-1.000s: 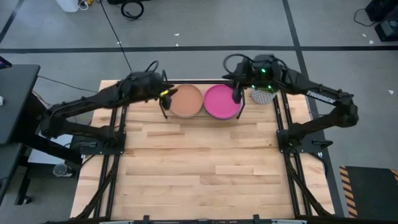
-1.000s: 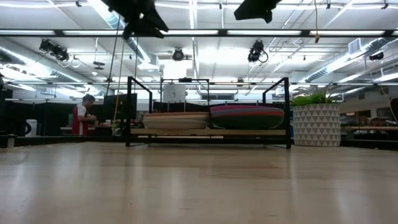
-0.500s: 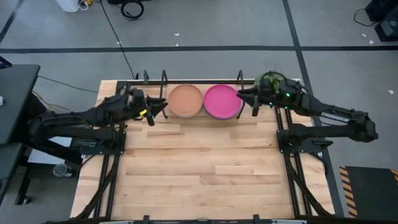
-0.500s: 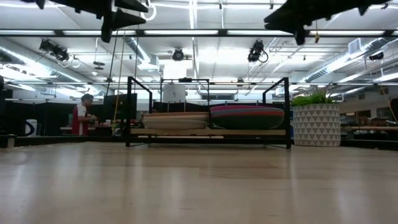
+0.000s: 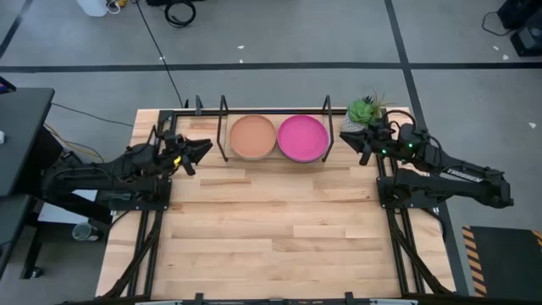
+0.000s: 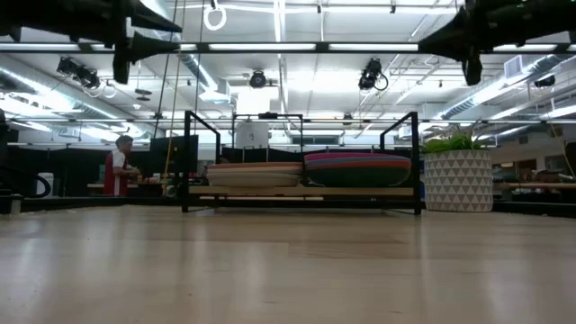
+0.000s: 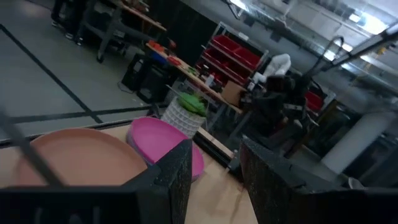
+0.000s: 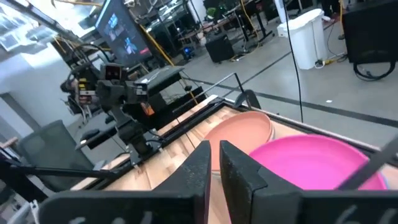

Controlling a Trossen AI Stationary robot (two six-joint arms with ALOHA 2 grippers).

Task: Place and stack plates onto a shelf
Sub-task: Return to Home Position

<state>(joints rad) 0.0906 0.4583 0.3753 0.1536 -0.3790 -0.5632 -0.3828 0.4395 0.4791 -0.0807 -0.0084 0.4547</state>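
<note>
The black rod shelf (image 5: 222, 127) stands at the table's far edge and carries two stacks of plates. A tan plate (image 5: 253, 137) tops the left stack and a magenta plate (image 5: 302, 138) tops the right one. In the low view the stacks (image 6: 255, 174) (image 6: 357, 168) rest on the shelf's (image 6: 301, 191) wooden board; the plates underneath show only as coloured rims. My left gripper (image 5: 206, 146) (image 7: 214, 180) hovers open, left of the shelf. My right gripper (image 5: 345, 133) (image 8: 216, 163) hovers right of it, fingers shut on nothing.
A small green plant in a white patterned pot (image 5: 364, 111) (image 6: 457, 178) stands at the far right corner, just behind my right gripper. The wooden tabletop (image 5: 271, 229) stretches bare in front of the shelf. A person (image 6: 118, 166) sits far back in the room.
Both grippers have drawn back from the shelf. The left one moved toward the table's left and near edges, away from the tan stack. The right one moved toward the right edge, away from the magenta stack. The plates have stayed in place.
</note>
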